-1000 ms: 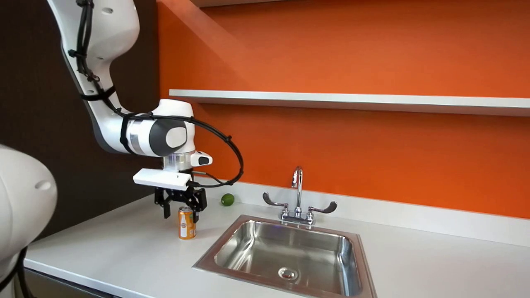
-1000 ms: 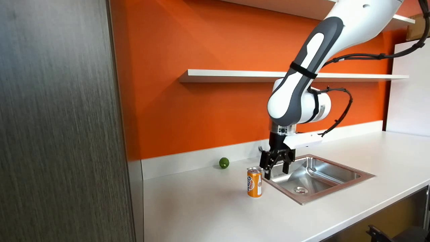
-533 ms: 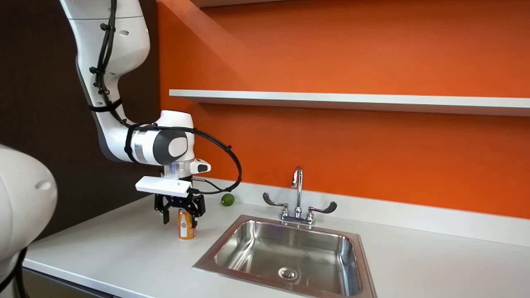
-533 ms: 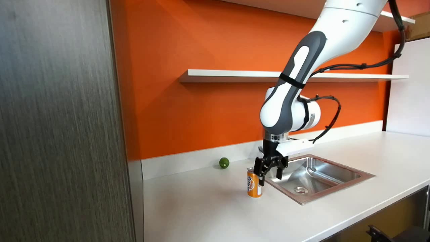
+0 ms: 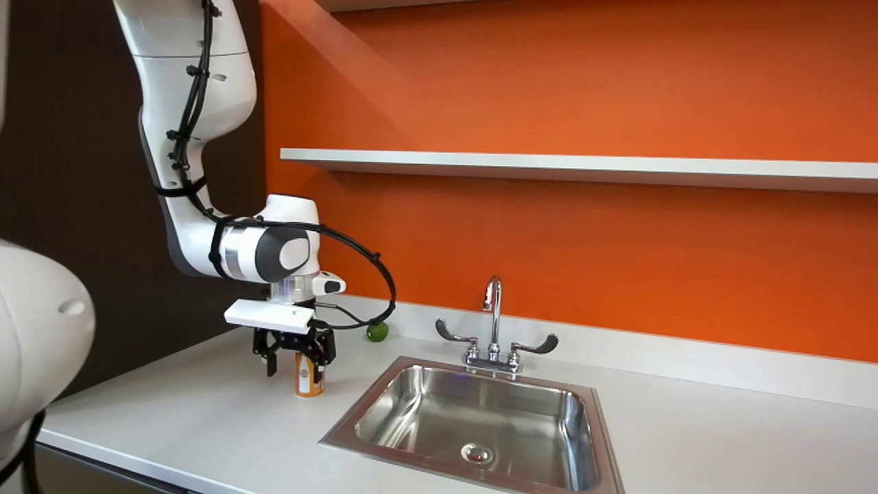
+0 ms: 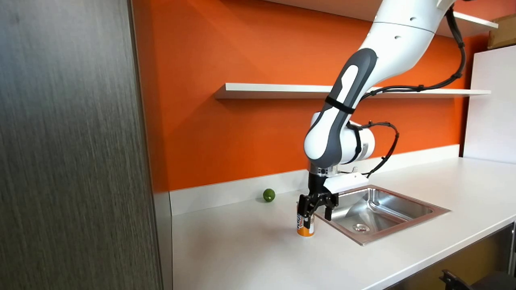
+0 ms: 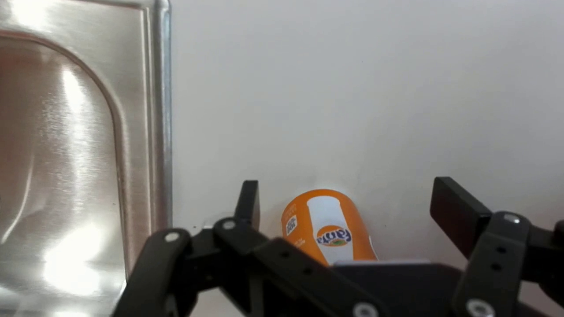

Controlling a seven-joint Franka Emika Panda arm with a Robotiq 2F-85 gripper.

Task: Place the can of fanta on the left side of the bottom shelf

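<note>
The can of fanta (image 5: pixel 302 385) stands upright on the white countertop beside the sink. It also shows in an exterior view (image 6: pixel 305 232) and in the wrist view (image 7: pixel 324 220). My gripper (image 5: pixel 295 374) is open and lowered over the can's upper part, which it hides in both exterior views. In the wrist view the can lies between the open fingers (image 7: pixel 458 211), nearer the left one, with a gap on each side. The can's top is hidden behind the gripper body. The bottom shelf (image 5: pixel 549 163) is a long white board on the orange wall, also seen in an exterior view (image 6: pixel 274 90).
A steel sink (image 5: pixel 411 461) with a faucet (image 5: pixel 493 309) is beside the can. A green round ball (image 6: pixel 269 195) lies near the backsplash. A dark panel (image 6: pixel 72 145) closes off one end of the countertop (image 6: pixel 242 257). Another shelf (image 6: pixel 475 25) is higher up.
My gripper has moved down over the can, and in an exterior view it has shifted left. It stays open. The can has not moved.
</note>
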